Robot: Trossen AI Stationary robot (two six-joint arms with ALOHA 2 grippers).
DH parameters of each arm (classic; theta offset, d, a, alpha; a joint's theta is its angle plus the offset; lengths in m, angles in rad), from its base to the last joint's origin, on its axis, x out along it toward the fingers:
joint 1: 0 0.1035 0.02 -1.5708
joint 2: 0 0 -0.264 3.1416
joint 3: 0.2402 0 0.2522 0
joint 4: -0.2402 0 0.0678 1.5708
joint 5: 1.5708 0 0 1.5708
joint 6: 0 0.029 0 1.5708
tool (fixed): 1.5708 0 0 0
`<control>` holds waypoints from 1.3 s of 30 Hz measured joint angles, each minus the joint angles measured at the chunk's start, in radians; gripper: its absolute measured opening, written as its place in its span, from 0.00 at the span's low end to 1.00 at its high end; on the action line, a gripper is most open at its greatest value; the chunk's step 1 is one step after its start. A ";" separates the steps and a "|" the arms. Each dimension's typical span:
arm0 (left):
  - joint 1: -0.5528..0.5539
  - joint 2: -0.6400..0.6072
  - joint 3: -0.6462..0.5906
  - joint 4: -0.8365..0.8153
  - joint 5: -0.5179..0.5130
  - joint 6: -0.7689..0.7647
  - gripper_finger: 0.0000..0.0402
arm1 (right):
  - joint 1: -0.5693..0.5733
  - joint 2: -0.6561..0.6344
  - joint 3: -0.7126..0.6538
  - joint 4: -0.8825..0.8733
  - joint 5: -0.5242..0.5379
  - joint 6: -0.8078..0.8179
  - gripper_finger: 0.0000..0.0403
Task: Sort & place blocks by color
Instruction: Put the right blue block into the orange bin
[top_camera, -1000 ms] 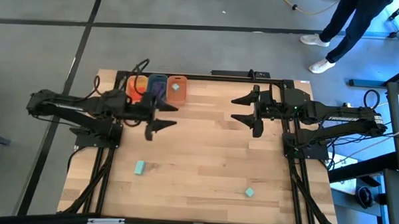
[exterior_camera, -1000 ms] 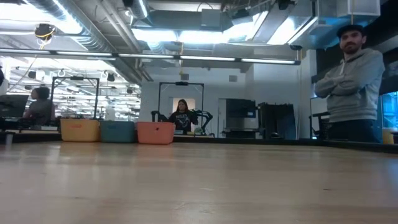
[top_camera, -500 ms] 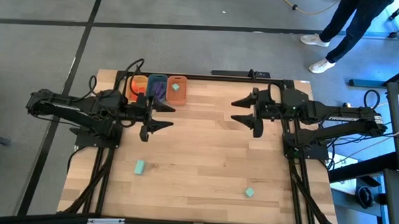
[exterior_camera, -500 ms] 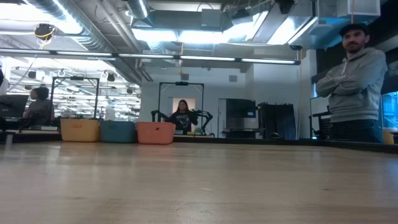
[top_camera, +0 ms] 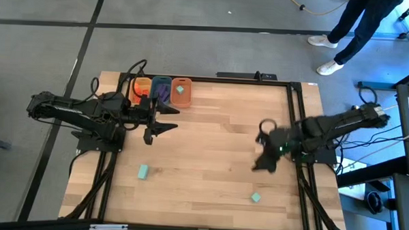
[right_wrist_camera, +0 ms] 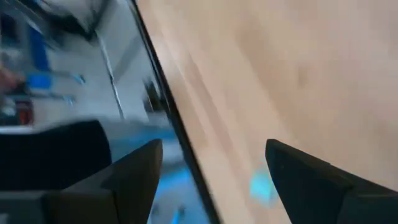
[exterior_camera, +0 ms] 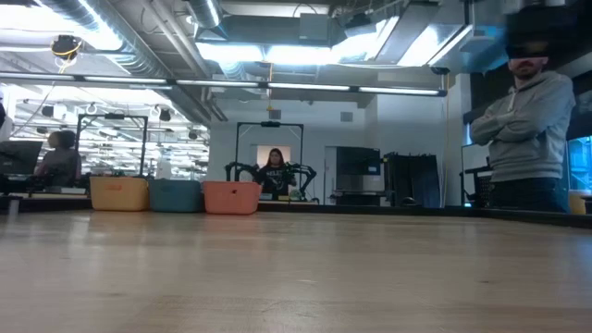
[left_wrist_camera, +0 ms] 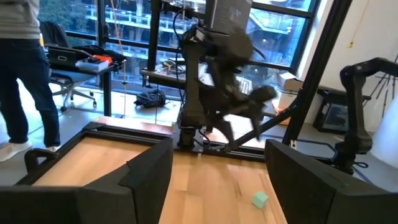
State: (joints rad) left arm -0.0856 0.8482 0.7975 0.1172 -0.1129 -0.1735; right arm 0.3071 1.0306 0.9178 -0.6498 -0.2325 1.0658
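Two mint-teal blocks lie on the tabletop [top_camera: 209,163]: one [top_camera: 142,171] at the near left, one [top_camera: 255,197] at the near right. The right gripper [top_camera: 263,144] hangs just beyond the latter, jaws spread, holding nothing. The left gripper [top_camera: 165,118] hovers wide and bare beside three tubs [top_camera: 161,89] at the far left edge

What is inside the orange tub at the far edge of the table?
In the orange tub one mint-teal block shows from above. Anything under that block is covered.
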 joint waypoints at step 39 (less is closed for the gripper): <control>0.000 0.000 0.000 0.013 -0.002 -0.002 0.61 | 0.385 0.870 0.302 -0.250 0.082 0.396 0.71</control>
State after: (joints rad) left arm -0.0856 0.8482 0.7979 0.1299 -0.1144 -0.1753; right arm 0.6922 1.9003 1.2201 -0.8998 -0.1501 1.4616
